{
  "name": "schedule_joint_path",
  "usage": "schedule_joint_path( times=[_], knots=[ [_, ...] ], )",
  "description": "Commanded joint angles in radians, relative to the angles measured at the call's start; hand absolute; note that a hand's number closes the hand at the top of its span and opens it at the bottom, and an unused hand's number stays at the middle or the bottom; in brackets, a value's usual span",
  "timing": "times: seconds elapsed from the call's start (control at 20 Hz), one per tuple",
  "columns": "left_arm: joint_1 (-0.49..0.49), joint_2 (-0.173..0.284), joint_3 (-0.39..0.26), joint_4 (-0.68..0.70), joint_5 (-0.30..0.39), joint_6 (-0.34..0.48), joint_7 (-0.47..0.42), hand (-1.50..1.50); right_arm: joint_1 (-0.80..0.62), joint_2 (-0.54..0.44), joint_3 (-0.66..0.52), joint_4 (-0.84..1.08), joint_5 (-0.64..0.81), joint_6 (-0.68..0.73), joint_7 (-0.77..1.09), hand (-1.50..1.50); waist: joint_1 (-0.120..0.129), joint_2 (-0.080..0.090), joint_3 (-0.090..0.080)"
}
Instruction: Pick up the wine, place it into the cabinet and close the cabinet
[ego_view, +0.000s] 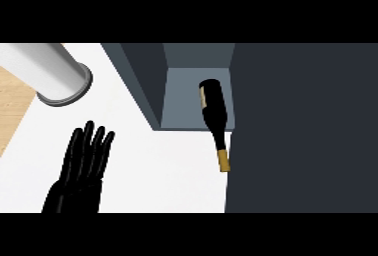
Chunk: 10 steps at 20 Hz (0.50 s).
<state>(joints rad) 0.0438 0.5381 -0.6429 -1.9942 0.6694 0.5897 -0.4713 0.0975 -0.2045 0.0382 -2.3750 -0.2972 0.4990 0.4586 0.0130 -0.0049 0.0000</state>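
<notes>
The wine bottle (213, 112) is dark with a gold-capped neck and lies on its side on the floor of the grey cabinet (181, 100). Its base points into the cabinet. Its neck sticks out past the cabinet's front edge, over the white counter (170, 170). The wide dark cabinet door (303, 130) fills the right side of the view, and its edge runs right beside the bottle. My left hand (81, 165) rests open at the lower left with its fingers up, well apart from the bottle. My right hand does not show.
A white cylinder (48, 70) with a grey rim stands at the upper left. Beside it, a strip of wooden surface (11, 105) shows at the left edge. The cabinet's dark left wall (136, 85) rises between the cylinder and the bottle.
</notes>
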Motion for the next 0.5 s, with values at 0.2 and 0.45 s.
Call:
schedule_joint_path(
  times=[0.2,0.45],
  knots=[
    [0.241,0.133,0.167,-0.173,0.07,-0.079,-0.042,-1.5,0.094,0.033,0.217,-0.119,-0.067,-0.006,0.135,1.5,0.001,0.0,-0.001],
    [0.407,0.183,0.314,-0.2,0.144,-0.208,-0.114,-1.5,0.029,0.105,0.364,-0.116,0.037,-0.084,0.184,1.5,0.007,0.0,-0.002]
  ],
)
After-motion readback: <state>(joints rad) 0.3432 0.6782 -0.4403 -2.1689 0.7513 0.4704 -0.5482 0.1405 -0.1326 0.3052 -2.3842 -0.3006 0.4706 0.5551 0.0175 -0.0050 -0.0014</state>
